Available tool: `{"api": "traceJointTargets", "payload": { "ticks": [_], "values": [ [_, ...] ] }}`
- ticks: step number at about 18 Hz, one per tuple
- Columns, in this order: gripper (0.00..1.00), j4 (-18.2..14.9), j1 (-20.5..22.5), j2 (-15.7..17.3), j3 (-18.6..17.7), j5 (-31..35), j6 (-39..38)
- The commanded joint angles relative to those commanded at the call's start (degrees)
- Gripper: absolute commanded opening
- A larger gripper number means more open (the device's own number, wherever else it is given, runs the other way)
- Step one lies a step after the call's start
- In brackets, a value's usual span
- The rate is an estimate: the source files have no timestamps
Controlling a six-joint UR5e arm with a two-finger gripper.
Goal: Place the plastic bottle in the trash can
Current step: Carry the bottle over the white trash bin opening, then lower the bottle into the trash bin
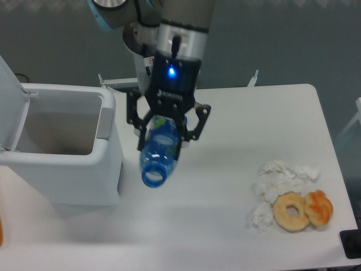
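A small clear blue-tinted ribbed plastic bottle (158, 151) is held clamped mid-body by the black two-finger gripper (164, 133), lifted above the table beside the large white open trash can (62, 144). It is judged light, thin-walled and crushable.

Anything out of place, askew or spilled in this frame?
Nothing spilled. The plastic bottle hangs tilted in the gripper, its capless open mouth pointing down toward the table, just right of the open trash can. Crumpled tissues and two doughnuts lie loose on the table's right side.
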Motion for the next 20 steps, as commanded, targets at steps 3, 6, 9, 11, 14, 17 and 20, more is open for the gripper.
{"api": "traceJointTargets", "payload": {
  "ticks": [3, 6, 9, 11, 14, 17, 20],
  "values": [
    [0.69, 0.0, -0.7, 3.08, -1.58, -0.89, -3.96],
    [0.72, 0.0, -0.79, 4.31, -2.46, -3.96, -4.94],
    [0.73, 0.0, -0.97, 7.03, -5.18, -7.04, -4.85],
    [0.73, 0.09, -2.89, 7.39, -6.94, -8.19, -4.76],
    [0.72, 0.09, -4.21, 7.48, -7.65, -8.28, -4.76],
    [0.72, 0.17, -5.09, 6.95, -7.73, -8.28, -4.33],
    [0.72, 1.84, -7.2, 5.03, -7.65, -8.37, -3.53]
  ]
}}
